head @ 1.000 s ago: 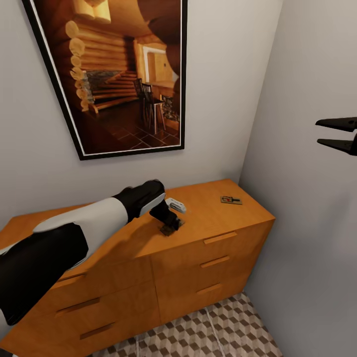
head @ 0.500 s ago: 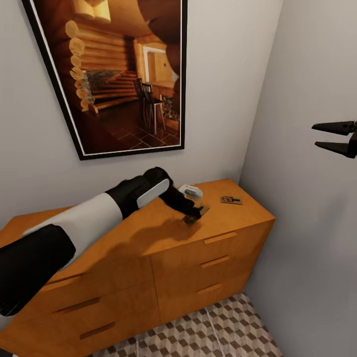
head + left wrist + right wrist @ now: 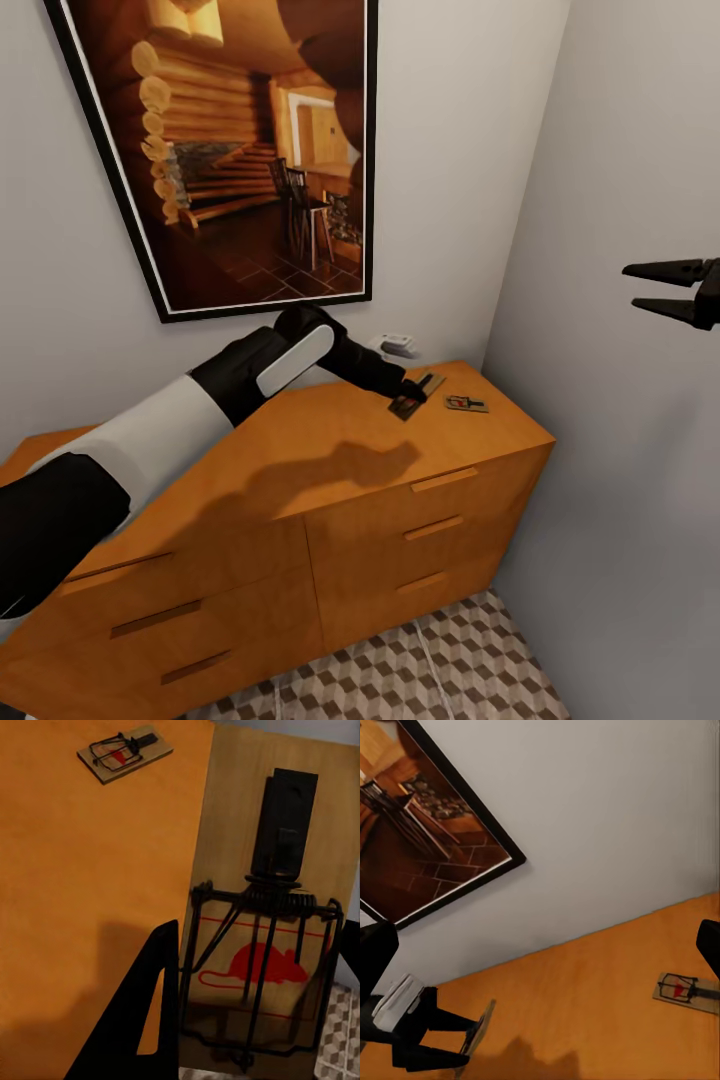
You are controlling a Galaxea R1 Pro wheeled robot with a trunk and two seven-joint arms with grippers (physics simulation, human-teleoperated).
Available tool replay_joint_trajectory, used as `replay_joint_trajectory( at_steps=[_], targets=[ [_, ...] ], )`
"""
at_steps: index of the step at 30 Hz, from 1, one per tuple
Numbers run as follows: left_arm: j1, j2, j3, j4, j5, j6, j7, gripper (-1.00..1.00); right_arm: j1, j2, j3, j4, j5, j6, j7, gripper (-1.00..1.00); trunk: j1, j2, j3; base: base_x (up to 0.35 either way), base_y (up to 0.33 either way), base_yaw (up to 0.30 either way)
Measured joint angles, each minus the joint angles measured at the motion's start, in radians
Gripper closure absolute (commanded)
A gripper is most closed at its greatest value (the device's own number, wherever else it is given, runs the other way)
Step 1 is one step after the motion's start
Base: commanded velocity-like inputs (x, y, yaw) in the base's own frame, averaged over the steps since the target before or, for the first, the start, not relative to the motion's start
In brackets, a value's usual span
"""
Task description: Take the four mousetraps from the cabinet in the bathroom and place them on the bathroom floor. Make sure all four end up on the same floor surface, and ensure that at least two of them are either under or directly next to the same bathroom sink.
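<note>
Wooden mousetrap (image 3: 266, 907) between left end effector (image 3: 412, 393) fingers

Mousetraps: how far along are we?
None shows on the floor yet. The left gripper holds one mousetrap above the cabinet, near a second trap lying on its top. The right gripper is open and empty. Placing by the sink remains.

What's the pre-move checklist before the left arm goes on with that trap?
1. Left gripper shut on the held mousetrap: ok.
2. Held trap lifted off the cabinet top: ok, per right wrist view.
3. Second mousetrap lying flat on the cabinet, apart from the held one: ok.
4. Right gripper open, empty, away from the cabinet: ok.
5. Remaining two traps located: cannot tell.
6. Bathroom floor patch below bare: ok.
</note>
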Motion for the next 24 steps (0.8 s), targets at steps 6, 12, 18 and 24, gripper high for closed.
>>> replay_joint_trajectory(
  at_steps=[6, 12, 18, 24],
  targets=[
    [0.000, 0.012, 0.005, -0.003, 0.001, 0.000, 0.000, 1.00, 0.000, -0.001, 0.007, -0.001, 0.033, 0.001, 0.000, -1.00, 0.000, 0.000, 0.000, 0.000, 0.000, 0.000],
    [0.000, 0.017, 0.005, -0.004, 0.001, 0.000, 0.000, 1.00, 0.000, -0.003, 0.010, -0.001, 0.038, 0.001, 0.000, -1.00, 0.000, 0.000, 0.000, 0.000, 0.000, 0.000],
    [0.000, 0.018, 0.005, -0.004, 0.002, 0.000, 0.000, 1.00, 0.000, -0.005, 0.035, -0.002, 0.064, 0.001, 0.000, -1.00, 0.000, 0.000, 0.000, 0.000, 0.000, 0.000],
    [0.000, 0.018, 0.005, -0.004, 0.002, -0.001, 0.000, 1.00, 0.001, -0.006, 0.104, -0.012, 0.227, 0.001, 0.000, -1.00, 0.000, 0.000, 0.000, 0.000, 0.000, 0.000]
  ],
)
